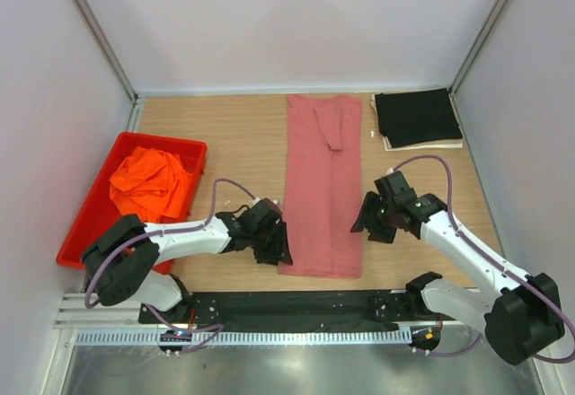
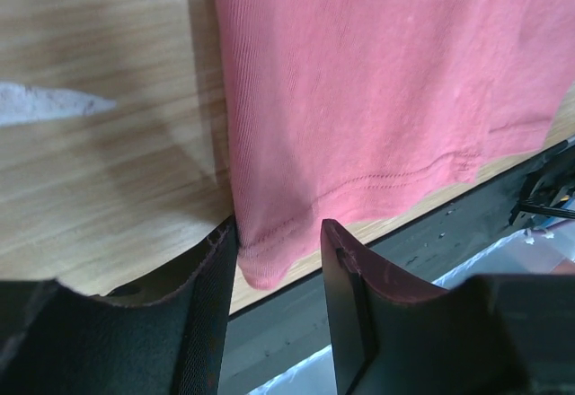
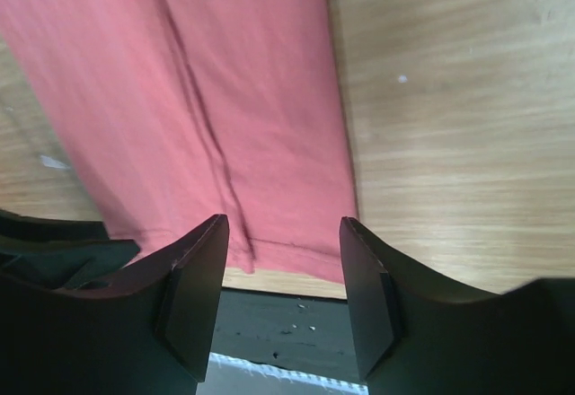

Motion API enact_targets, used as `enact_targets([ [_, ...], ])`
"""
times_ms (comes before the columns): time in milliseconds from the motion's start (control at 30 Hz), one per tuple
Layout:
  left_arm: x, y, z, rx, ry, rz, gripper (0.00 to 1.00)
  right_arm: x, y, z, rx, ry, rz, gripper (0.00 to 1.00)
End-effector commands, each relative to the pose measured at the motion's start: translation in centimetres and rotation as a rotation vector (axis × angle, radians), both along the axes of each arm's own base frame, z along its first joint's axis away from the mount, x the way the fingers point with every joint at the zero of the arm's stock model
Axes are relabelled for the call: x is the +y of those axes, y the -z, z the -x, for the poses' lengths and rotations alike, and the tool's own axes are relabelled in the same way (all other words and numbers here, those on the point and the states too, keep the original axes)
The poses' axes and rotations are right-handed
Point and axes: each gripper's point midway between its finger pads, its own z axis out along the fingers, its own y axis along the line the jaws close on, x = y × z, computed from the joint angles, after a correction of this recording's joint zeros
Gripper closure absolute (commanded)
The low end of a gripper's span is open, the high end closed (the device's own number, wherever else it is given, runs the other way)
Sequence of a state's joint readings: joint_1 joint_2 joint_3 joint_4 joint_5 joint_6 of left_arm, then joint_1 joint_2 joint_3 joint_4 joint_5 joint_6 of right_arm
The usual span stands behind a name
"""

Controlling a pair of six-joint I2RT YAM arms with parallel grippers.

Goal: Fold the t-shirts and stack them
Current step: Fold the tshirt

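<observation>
Cannot see the far end of the rose-red t-shirt (image 2: 377,81) in either wrist view: cut off. Cannot count layers in the black t-shirt (image 1: 416,117).

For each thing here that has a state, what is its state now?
rose-red t-shirt: folded lengthwise, lying flat.
orange t-shirt: crumpled in the red tray.
black t-shirt: folded, far right corner.
left pincer: open, at the near hem corner.
right pincer: open, over the hem.

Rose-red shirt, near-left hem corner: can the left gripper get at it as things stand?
Probably yes: the left gripper hangs open astride that corner of the rose-red shirt, nothing in between.
</observation>
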State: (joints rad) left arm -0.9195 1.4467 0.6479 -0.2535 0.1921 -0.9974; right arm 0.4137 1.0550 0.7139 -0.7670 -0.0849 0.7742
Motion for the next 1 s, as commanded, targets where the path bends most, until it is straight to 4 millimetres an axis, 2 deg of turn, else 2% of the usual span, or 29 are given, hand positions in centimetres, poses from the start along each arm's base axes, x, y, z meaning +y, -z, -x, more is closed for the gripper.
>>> enact_targets([
  [0, 3.9, 2.5, 2.3, 0.042, -0.020, -0.184, 0.56, 0.0, 2.3, 2.5, 0.071, 0.052, -0.003, 0.42],
  [167, 4.7, 2.8, 2.8, 0.039, -0.028, -0.225, 0.57, -0.1, 4.4, 5.7, 0.125, 0.069, 0.003, 0.43],
  [267, 4.9, 2.9, 3.0, 0.041, -0.040, -0.227, 0.60, -0.2, 5.0, 6.7, 0.125, 0.078, -0.019, 0.44],
  [600, 5.2, 3.1, 3.3, 0.045, -0.066, -0.236, 0.68, 0.6, 5.9, 8.0, 0.139, 0.066, -0.086, 0.48],
  [733, 5.3, 3.3, 3.4, 0.049, -0.073, -0.243, 0.76, 0.5, 6.2, 8.3, 0.148, 0.068, -0.077, 0.51],
  [833, 5.2, 3.1, 3.3, 0.048, -0.074, -0.238, 0.82, 1.2, 6.2, 8.3, 0.141, 0.061, -0.119, 0.53],
  [900, 5.2, 3.1, 3.3, 0.047, -0.074, -0.239, 0.85, 1.6, 6.6, 8.4, 0.149, 0.058, -0.143, 0.59],
  [933, 5.2, 3.0, 3.3, 0.045, -0.075, -0.238, 0.90, 1.4, 6.8, 8.4, 0.157, 0.063, -0.129, 0.64],
  [967, 5.2, 3.0, 3.3, 0.045, -0.075, -0.238, 0.93, 1.0, 7.0, 8.7, 0.170, 0.072, -0.103, 0.74],
])
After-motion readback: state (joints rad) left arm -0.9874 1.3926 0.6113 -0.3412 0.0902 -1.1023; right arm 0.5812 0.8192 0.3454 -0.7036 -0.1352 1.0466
